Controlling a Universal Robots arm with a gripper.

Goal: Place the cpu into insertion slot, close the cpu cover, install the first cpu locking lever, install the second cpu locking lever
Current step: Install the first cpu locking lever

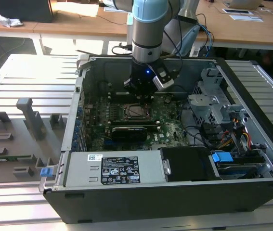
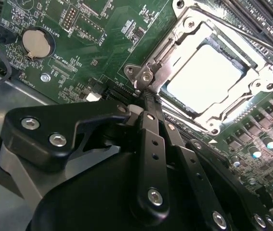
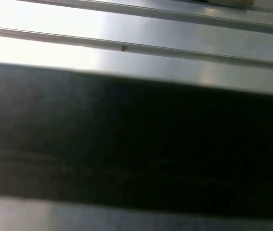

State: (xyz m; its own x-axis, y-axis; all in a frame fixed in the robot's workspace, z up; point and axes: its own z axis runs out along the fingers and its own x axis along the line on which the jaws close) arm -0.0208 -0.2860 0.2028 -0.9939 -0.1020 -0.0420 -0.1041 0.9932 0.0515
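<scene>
Gripper (image 2: 146, 94) is down inside the open PC case (image 1: 252, 86), fingers (image 2: 150, 139) together, tips pressed against the corner hinge end of the cpu cover (image 2: 167, 65); nothing is between them. In the exterior view the gripper (image 1: 141, 94) hangs just behind the slot (image 1: 135, 111) on the green motherboard (image 1: 170, 130). The cpu (image 2: 203, 79) sits seated in the slot, its silvery top glaring white, and the cover lies flat around it, framing it. A thin lever (image 2: 252, 36) runs along the far side of the cover; whether it is latched I cannot tell. A coin battery (image 2: 36, 42) sits on the board well apart from the slot. A small white label and a large black one are on the power supply, and the board has small white silkscreen, print too small to make out. A grey fixture tray (image 1: 16, 139) lies outside the case toward the exterior view's left. The first wrist view shows blurred metal rails (image 3: 126, 45) and a dark band.
</scene>
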